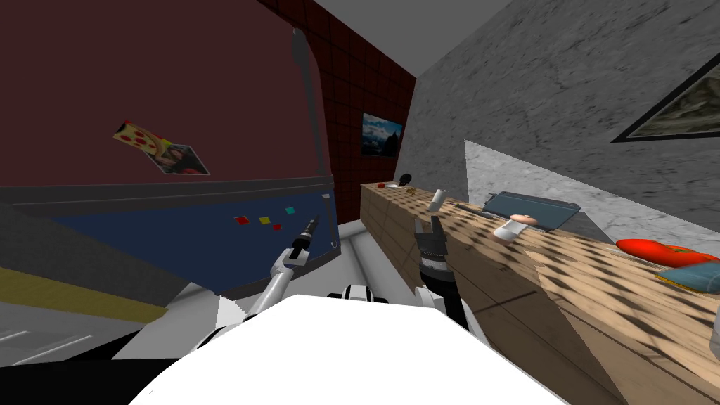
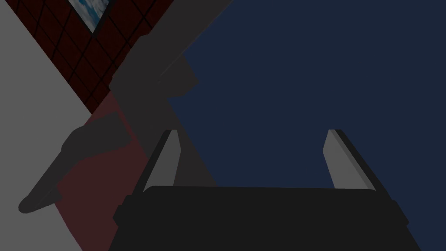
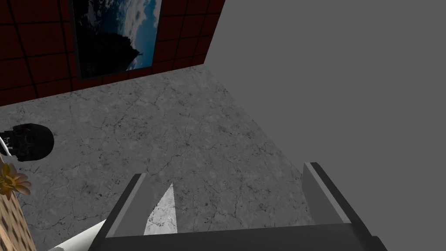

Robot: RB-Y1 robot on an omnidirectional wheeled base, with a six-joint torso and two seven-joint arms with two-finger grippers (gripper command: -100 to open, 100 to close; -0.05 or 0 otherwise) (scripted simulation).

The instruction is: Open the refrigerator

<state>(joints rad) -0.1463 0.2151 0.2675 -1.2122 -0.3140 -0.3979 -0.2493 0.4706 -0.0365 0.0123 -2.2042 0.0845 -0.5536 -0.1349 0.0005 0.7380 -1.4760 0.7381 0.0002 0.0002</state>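
The left gripper (image 2: 252, 130) has its two fingers (image 2: 167, 159) spread wide apart, about a third of the wrist view's width, with nothing held between them. Between and beyond the fingers lies the flat dark blue lower door (image 2: 313, 78) of the refrigerator (image 1: 176, 84). It seems very close, but I cannot tell whether the tips touch it. Just beside one finger runs a grey band (image 2: 143, 87) that divides the blue door from the dark red upper door (image 2: 96, 174). In the head view the left gripper (image 1: 311, 226) points at the blue door's right edge, near small red, yellow and teal magnets (image 1: 264, 220). A long grey handle (image 1: 313, 105) rises up the red door's right edge above it. The right gripper (image 1: 427, 223) hangs well apart from the refrigerator, beside the wooden tabletop (image 1: 562, 281), its fingers (image 3: 130, 209) also apart and holding nothing.
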